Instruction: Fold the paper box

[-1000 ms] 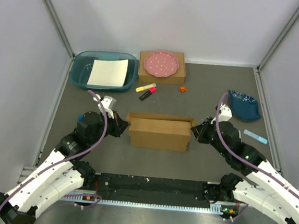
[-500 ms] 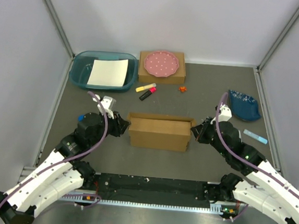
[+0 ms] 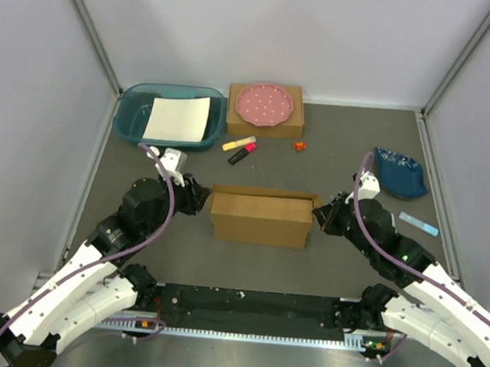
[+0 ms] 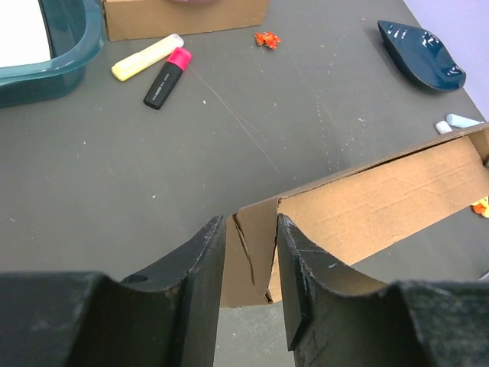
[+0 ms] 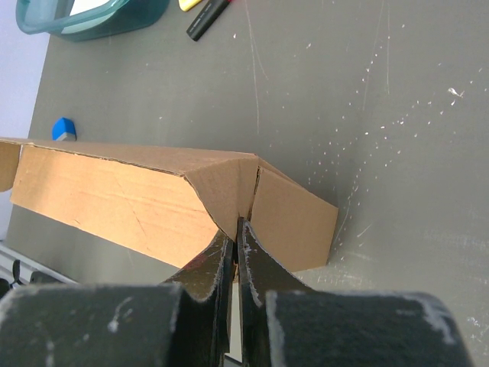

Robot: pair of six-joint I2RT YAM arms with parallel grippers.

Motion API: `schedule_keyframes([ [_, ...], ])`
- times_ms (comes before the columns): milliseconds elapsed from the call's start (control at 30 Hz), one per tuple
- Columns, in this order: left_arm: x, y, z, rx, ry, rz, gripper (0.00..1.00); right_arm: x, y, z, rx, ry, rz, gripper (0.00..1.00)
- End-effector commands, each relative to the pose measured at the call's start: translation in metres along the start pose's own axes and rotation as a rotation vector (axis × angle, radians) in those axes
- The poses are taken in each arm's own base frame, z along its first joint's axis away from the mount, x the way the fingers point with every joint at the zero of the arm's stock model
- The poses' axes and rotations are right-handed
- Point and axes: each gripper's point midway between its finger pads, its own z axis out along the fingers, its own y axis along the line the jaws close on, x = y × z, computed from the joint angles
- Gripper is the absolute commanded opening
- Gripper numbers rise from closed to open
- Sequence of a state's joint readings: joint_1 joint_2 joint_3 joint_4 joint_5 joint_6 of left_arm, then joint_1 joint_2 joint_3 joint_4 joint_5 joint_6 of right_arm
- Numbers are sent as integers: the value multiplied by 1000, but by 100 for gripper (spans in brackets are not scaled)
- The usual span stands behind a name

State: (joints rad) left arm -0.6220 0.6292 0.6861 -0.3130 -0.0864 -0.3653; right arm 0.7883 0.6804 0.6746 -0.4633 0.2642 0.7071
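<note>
The paper box (image 3: pixel 262 217) is a brown cardboard mailer lying partly folded mid-table, its long walls raised. My left gripper (image 3: pixel 201 198) is at its left end. In the left wrist view the gripper (image 4: pixel 251 223) is partly open, its fingers (image 4: pixel 205 264) standing on either side of the box's end flap (image 4: pixel 252 252). My right gripper (image 3: pixel 320 214) is at the right end. In the right wrist view it (image 5: pixel 238 225) is shut on a thin flap edge of the box (image 5: pixel 229 187).
A teal tub (image 3: pixel 131 115) holding white paper (image 3: pixel 178 117) stands back left. A smaller brown box (image 3: pixel 291 123) bears a pink dotted plate (image 3: pixel 265 104). Two highlighters (image 3: pixel 240 147), an orange scrap (image 3: pixel 300 145), a dark blue dish (image 3: pixel 400 173) and a light blue piece (image 3: pixel 418 224) lie around.
My left gripper has moved a little toward the far side along the box's left end. The box and the right arm have not moved.
</note>
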Motion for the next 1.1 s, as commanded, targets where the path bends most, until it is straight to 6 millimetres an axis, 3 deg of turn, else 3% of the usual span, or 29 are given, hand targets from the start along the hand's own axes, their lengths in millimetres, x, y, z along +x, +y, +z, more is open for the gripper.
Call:
schedule_keyframes([
  [0, -19, -14, 1, 55, -43, 16, 38, 52, -22, -5, 57, 202, -59, 0],
  [100, -10, -15, 3, 68, -17, 21, 37, 52, -23, -4, 58, 203, -61, 0],
  [400, -5, -16, 3, 82, -1, 28, 15, 51, -22, -4, 61, 202, -65, 0],
  [667, 5, -24, 4, 127, 46, 10, 21, 50, -21, -3, 61, 202, -67, 0],
  [1067, 19, -10, 0, 76, 72, 32, 29, 50, -21, -4, 60, 201, -62, 0],
])
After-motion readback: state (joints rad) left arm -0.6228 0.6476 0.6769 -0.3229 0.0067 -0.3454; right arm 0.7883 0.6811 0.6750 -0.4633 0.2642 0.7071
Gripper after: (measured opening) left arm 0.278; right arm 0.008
